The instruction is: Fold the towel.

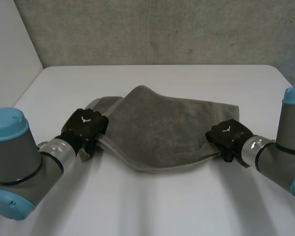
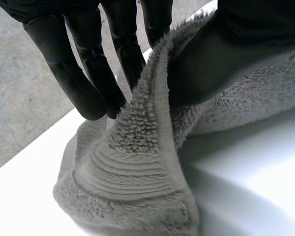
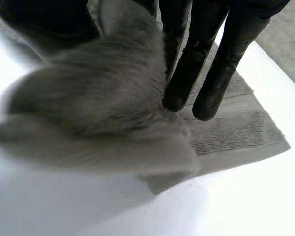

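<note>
- Head view: grey towel (image 1: pixel 162 125) rumpled across the middle of the white table (image 1: pixel 152 206), with its near edge lifted slightly and sagging between two black hands.
- Same view: left hand (image 1: pixel 86 125) clamped on the towel's left end and right hand (image 1: pixel 228 133) on its right end, well apart. Far side of the towel lying flat on the table.
- Left wrist view: left hand (image 2: pixel 64 44) closed in a pinch on the towel's (image 2: pixel 137 172) hemmed edge. Straight fingers (image 2: pixel 91 83) on one face and thumb (image 2: pixel 221 54) pressed against the other. Cloth bunched just below the fingertips and drooping to the table (image 2: pixel 250 191).
- Right wrist view: right hand (image 3: pixel 211 29) gripping a raised fold of towel (image 3: pixel 98 113). Fingers (image 3: pixel 182 83) straight along one side, thumb (image 3: pixel 44 24) on the opposite side, with the fold pinched between them. Fingertips touching the cloth, and past them a flat, banded stretch of towel lying on the table (image 3: pixel 221 206).
</note>
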Controlling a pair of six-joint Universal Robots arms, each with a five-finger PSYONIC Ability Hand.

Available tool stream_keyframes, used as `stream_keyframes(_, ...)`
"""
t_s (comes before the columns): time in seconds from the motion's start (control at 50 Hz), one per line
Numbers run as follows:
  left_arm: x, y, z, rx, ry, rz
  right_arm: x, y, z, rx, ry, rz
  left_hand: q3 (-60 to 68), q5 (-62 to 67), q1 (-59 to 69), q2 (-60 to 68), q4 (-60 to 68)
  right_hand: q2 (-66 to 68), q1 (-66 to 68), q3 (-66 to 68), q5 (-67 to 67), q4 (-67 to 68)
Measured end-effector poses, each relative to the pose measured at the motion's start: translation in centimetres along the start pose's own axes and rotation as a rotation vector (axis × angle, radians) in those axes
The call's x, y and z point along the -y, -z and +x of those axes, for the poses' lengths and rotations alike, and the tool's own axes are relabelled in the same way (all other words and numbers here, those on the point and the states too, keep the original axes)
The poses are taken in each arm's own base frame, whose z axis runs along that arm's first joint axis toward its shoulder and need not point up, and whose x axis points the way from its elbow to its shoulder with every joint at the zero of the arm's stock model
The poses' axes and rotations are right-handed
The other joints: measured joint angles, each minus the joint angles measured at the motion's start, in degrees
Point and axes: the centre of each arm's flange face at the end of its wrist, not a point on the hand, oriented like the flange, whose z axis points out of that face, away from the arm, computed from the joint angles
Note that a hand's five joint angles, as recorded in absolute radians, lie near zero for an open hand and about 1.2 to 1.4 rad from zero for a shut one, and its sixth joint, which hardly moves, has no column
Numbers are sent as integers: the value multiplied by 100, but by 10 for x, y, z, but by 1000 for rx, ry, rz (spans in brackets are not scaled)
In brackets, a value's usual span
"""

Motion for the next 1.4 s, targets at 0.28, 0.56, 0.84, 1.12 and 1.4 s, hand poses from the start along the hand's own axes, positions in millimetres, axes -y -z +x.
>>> stream_keyframes(0.28,8,3,6,-11,0,26,-5,18,-2,-70,-16,88,0,0,0,0,0,-2054,-2121,-2126,-2258,-2112)
stream_keyframes(0.56,13,4,-2,14,4,39,-17,47,-7,-122,-11,120,0,0,0,0,0,-2053,-2119,-2126,-2223,-2112)
stream_keyframes(0.84,13,4,-3,17,5,39,-28,67,-11,-147,67,162,0,0,0,0,0,-2045,-2067,-2114,-2088,-2095)
stream_keyframes(1.12,13,4,-4,18,6,38,-38,68,-4,-159,94,151,0,0,0,0,0,543,560,431,567,494)
stream_keyframes(1.4,6,7,0,10,6,14,-19,71,36,-225,-82,249,-376,-188,-173,-187,-211,2156,2329,2251,2354,2344)
